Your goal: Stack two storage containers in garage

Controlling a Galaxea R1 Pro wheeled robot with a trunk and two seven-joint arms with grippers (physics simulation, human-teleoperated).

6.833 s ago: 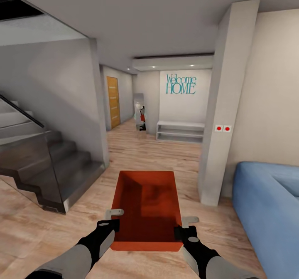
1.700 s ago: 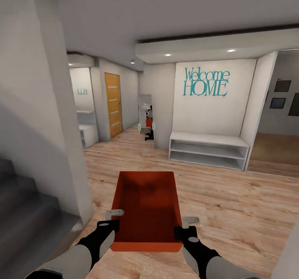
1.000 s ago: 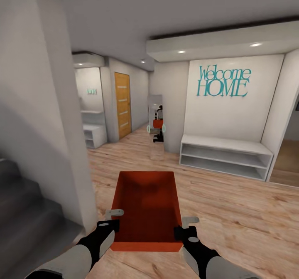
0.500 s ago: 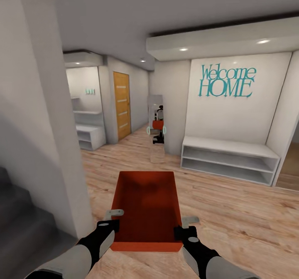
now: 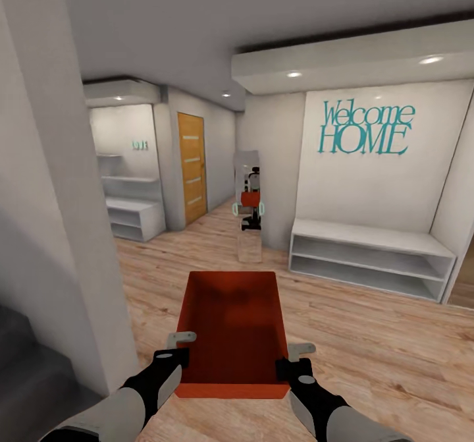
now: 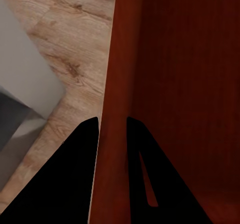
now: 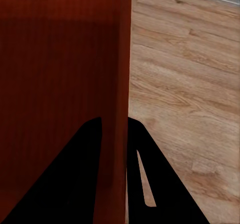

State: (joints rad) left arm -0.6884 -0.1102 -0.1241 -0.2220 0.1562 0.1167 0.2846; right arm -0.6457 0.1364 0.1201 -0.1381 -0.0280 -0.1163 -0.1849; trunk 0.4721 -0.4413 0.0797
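One orange-red storage container point(image 5: 230, 327), open-topped and empty, hangs level in front of me above the light wood plank floor. My left gripper point(image 5: 183, 347) is shut on its left wall near the close corner. My right gripper point(image 5: 293, 354) is shut on the right wall opposite. In the left wrist view the two black fingers of the left gripper point(image 6: 112, 122) pinch the thin wall of the container point(image 6: 175, 83), one finger inside and one outside. The right wrist view shows the right gripper point(image 7: 114, 122) clamping the container point(image 7: 60, 68) the same way.
A white-grey pillar point(image 5: 62, 218) stands close on my left, with dark stairs point(image 5: 26, 376) behind it. Ahead lie a plank hallway, a tall mirror point(image 5: 249, 198), a wooden door point(image 5: 192, 165) with frosted strips, white shelves point(image 5: 135, 215) and a low white bench shelf point(image 5: 368, 257) under a "Welcome HOME" sign point(image 5: 365, 128).
The whole view has shifted as I roll forward past the stairs and pillar; the hallway, door and bench are nearer. The container and both grippers hold the same pose.
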